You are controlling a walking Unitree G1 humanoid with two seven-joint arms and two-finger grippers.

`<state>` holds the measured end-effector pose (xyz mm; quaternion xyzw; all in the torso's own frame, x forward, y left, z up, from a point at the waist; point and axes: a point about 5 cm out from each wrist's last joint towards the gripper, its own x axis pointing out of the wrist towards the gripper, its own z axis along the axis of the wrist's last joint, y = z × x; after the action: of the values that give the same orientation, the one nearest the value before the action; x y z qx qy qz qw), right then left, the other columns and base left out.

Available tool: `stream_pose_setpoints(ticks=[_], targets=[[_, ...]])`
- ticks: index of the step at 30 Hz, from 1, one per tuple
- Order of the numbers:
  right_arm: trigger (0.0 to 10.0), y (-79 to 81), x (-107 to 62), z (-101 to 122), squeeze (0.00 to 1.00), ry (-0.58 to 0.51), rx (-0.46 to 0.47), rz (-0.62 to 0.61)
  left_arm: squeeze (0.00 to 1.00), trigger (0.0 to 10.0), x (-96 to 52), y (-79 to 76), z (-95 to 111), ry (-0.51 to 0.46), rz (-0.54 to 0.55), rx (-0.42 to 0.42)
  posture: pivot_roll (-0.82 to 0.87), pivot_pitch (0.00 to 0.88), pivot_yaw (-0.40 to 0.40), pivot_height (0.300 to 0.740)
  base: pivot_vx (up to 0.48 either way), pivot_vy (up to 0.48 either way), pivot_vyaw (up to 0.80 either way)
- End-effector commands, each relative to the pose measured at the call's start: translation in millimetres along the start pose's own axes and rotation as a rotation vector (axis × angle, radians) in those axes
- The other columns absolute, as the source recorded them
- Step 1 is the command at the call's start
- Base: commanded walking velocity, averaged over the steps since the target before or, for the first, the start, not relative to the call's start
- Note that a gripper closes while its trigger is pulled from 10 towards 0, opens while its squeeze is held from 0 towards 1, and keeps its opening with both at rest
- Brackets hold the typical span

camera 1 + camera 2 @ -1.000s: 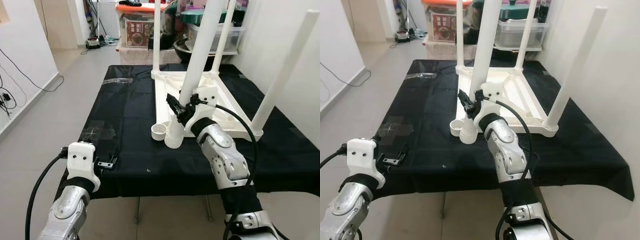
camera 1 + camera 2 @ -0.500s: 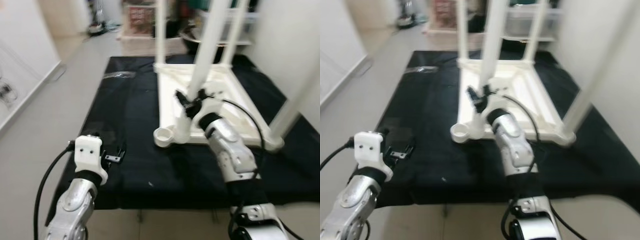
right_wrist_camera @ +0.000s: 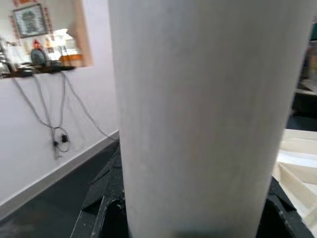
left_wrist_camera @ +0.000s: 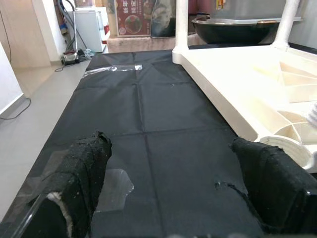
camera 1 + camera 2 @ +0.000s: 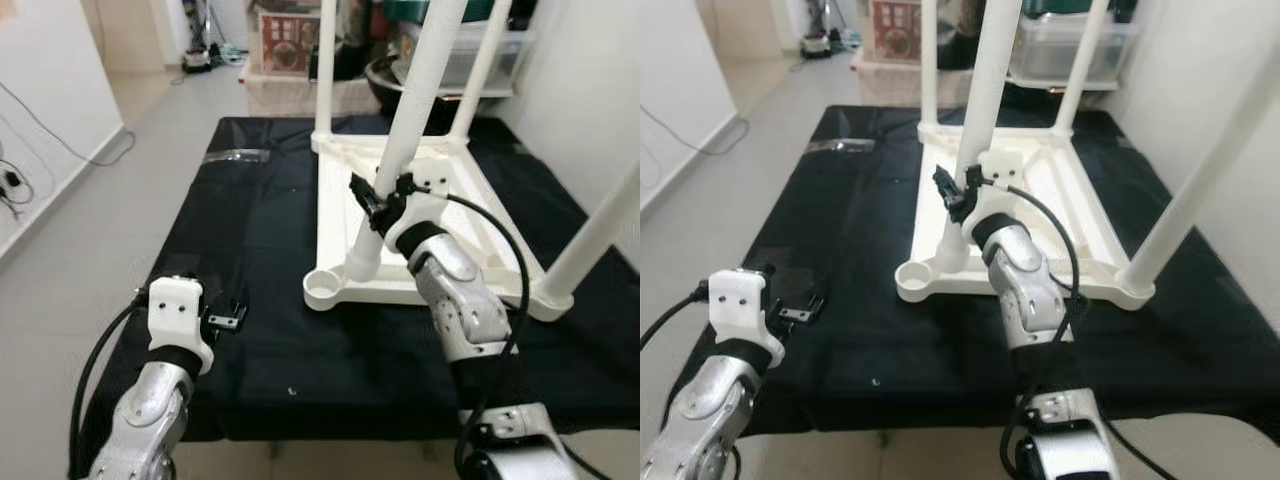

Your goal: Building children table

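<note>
The white children's table lies upside down on the black cloth, with three legs standing up from its corners. My right gripper is shut on a fourth white leg, which leans to the right. The leg's lower end sits on the frame just right of the empty round socket at the near left corner. In the right wrist view the leg stands close between the fingers. My left gripper hovers open at the cloth's near left edge, its fingers apart around nothing.
The black cloth covers a table with open floor on its left and a white wall on its right. Storage boxes and a dark bowl stand behind. Clear tape lies on the cloth.
The camera has shifted. The held leg's lower end has moved from the cloth in front of the frame onto the frame beside the socket. My left gripper stays put.
</note>
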<state>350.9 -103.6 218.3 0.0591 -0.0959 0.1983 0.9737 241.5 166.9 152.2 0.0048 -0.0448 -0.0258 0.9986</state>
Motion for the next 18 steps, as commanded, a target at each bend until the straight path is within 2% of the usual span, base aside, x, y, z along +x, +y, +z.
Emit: stream_pose_setpoints(ticks=[1, 8, 15, 18], targets=[[10.0, 0.2, 1.5, 2.8, 0.00, -0.018, 0.009, 0.000, 0.00, 10.0, -2.2, 0.7, -2.2, 0.017, -0.003, -0.006, 0.02, 0.000, -0.055, 0.740, 0.000, 0.000, 0.00], [10.0, -2.1, 2.7, 4.4, 0.00, -0.022, 0.021, -0.013, 0.00, 10.0, -4.4, -0.2, -3.6, 0.023, -0.019, 0.002, 0.03, 0.000, -0.054, 0.740, 0.000, 0.000, 0.00], [10.0, -2.6, 3.1, 4.9, 0.00, -0.024, 0.032, -0.022, 0.00, 10.0, -5.6, -0.7, -2.6, 0.012, -0.026, 0.004, 0.03, 0.000, -0.052, 0.740, 0.000, 0.480, -0.57], [10.0, -3.0, 3.3, 5.3, 0.00, -0.027, 0.023, -0.021, 0.00, 10.0, -6.0, -0.6, -2.7, 0.007, -0.028, 0.015, 0.03, 0.000, -0.051, 0.740, 0.000, 0.000, 0.00]])
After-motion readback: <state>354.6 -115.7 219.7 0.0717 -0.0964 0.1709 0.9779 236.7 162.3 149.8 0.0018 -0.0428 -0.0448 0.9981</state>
